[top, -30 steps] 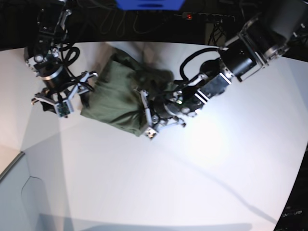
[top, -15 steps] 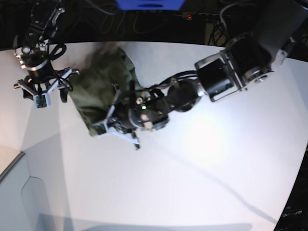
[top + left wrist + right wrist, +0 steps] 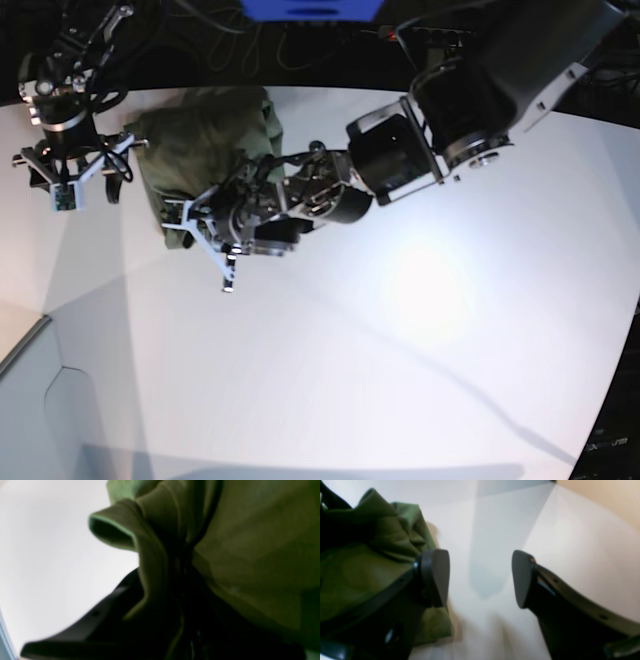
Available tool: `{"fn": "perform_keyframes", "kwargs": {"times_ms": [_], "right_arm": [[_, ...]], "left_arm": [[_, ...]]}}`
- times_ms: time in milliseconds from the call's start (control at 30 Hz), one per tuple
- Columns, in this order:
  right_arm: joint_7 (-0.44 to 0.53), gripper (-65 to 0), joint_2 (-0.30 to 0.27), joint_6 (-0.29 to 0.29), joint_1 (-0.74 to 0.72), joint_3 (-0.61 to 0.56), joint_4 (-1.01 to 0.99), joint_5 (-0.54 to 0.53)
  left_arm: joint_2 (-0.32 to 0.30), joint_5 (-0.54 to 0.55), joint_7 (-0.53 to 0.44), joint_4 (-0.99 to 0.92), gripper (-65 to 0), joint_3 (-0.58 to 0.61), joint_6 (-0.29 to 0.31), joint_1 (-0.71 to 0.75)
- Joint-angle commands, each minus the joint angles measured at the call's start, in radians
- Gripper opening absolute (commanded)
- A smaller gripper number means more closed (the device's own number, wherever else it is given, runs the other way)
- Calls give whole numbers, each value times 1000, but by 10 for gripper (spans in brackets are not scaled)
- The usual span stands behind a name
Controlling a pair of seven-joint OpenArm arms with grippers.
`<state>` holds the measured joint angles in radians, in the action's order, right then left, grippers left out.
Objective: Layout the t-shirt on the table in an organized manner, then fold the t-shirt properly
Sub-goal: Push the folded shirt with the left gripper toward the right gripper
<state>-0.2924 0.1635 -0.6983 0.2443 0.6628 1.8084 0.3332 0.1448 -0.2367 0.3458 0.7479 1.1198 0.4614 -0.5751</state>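
- Shirt (image 3: 205, 145) got dragged toward the table's (image 3: 420, 360) far-left edge.
- Left claw (image 3: 205, 235) looks pinched on bunched fabric; right claw (image 3: 480, 578) gapes empty.
- Soft, floppy: grab hems.

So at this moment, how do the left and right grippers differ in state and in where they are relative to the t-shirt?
The left gripper is shut on bunched t-shirt cloth; the right gripper is open and holds nothing. The left works at the shirt's near edge; the right hovers beside it over bare table. Both have dark fingers.
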Motion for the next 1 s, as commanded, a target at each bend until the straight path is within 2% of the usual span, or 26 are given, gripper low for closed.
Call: {"fn": "perform_keyframes", "kwargs": {"times_ms": [0, 100, 267, 333, 500, 700, 833, 967], "right_arm": [[23, -291, -6, 0, -6, 1, 21, -15], [23, -291, -6, 0, -6, 1, 21, -15], [23, -291, -6, 0, -7, 1, 21, -15], [23, -291, -6, 0, -10, 1, 21, -15], [23, -291, -6, 0, -12, -4, 21, -15], [23, -300, -6, 0, -9, -7, 21, -15], [23, -373, -6, 0, -7, -8, 29, -15], [20, -531, -6, 0, -3, -31, 70, -15]], "left_arm": [[12, -8, -6, 11, -641, -7, -3, -29], [12, -8, -6, 11, -583, -7, -8, -33], [12, -8, -6, 11, -422, -10, -11, -36], [12, -8, -7, 22, -384, -57, -13, -36], [12, -10, -11, 86, -367, -206, -5, -36], [9, -10, -6, 175, -366, -297, -2, -36], [-18, -10, -6, 212, -368, -317, -2, -32], [-80, 1, 48, 299, -370, -436, -10, -16]]}}
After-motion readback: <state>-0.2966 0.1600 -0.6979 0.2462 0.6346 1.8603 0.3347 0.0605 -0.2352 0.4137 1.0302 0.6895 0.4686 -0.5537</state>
